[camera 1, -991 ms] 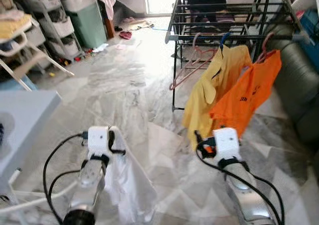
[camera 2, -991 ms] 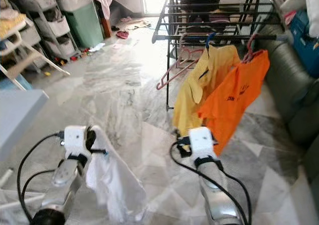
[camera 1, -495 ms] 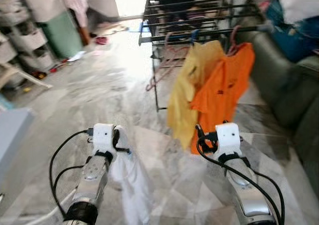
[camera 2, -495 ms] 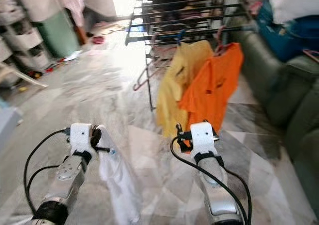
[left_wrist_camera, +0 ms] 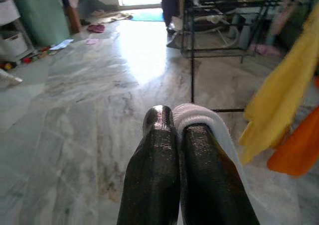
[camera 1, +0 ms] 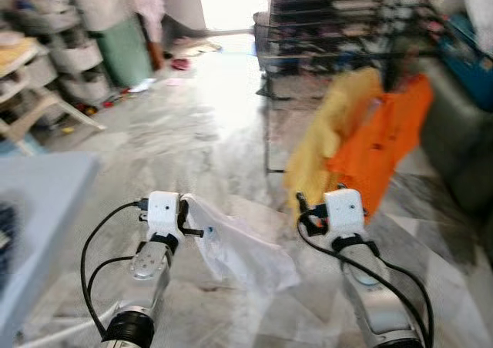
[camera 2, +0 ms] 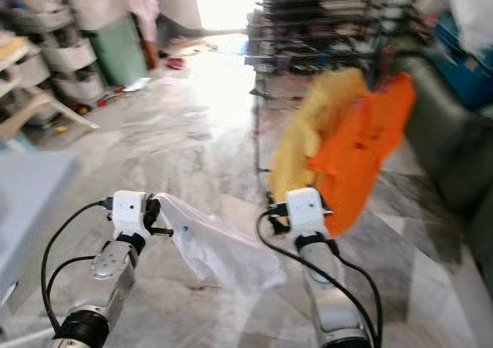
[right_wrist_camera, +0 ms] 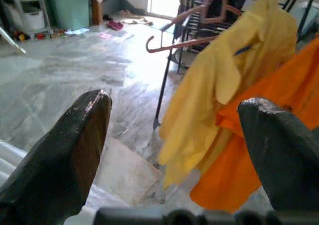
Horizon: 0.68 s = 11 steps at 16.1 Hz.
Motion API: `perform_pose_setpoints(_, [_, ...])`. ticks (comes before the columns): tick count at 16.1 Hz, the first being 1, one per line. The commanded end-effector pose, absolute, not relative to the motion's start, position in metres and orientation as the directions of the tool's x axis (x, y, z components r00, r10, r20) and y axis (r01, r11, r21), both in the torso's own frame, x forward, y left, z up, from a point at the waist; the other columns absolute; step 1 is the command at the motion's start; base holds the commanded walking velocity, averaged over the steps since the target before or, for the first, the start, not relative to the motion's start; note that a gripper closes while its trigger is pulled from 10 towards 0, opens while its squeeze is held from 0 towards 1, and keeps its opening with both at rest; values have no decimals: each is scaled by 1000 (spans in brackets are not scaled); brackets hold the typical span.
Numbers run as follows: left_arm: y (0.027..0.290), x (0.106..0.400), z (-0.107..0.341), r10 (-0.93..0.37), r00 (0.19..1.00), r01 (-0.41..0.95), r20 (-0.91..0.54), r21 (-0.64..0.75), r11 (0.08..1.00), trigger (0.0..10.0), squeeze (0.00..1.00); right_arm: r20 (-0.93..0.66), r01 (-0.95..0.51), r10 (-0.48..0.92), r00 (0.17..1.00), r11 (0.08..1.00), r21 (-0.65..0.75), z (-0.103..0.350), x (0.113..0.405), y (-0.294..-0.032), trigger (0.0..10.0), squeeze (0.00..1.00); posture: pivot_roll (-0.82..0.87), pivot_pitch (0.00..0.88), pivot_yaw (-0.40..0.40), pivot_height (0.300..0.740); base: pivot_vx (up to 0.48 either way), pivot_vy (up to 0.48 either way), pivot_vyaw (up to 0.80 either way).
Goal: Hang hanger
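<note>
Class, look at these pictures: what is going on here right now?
A humanoid robot stands on a marble floor facing a drying rack. Its left gripper is shut on a white garment, which hangs out to the side of that arm. Its right gripper is open and holds nothing. Ahead, a yellow shirt and an orange shirt hang from the rack, with a bare pink hanger beside them. The white garment is not yet on the rack.

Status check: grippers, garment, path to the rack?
Left gripper shut on white garment. Right gripper open, empty. Drying rack ahead; yellow shirt, orange shirt already hung.
</note>
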<state>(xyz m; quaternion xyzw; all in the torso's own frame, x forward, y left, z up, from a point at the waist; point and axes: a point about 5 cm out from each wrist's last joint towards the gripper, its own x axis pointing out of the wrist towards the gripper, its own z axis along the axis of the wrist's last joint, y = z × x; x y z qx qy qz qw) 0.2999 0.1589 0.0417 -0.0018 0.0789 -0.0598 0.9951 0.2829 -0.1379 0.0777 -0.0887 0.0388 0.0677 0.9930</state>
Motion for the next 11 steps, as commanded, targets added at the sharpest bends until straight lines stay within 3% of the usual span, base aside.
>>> perform_pose_setpoints(1, [165,303,47,-95,987,95,-129,0,995,10000,0,-80,-154,142,987,973,-170,79,285,-132,10000,0,-211,0,110,740,0,337,0])
perform_pose_setpoints(4, [167,302,46,-89,987,91,-132,6,996,10000,0,-87,-118,104,991,976,-181,78,288,-139,10000,0,-210,0,104,740,0,342,0])
perform_pose_setpoints(6, [165,302,45,-90,987,92,-130,5,996,10000,0,-84,-112,98,992,977,-184,79,289,-139,10000,0,-210,0,103,740,0,341,-513])
perform_pose_setpoints(11, [155,300,50,-154,985,151,-79,-45,988,10000,0,-76,-92,79,994,979,-182,77,288,-140,10000,0,-214,0,118,740,0,0,0])
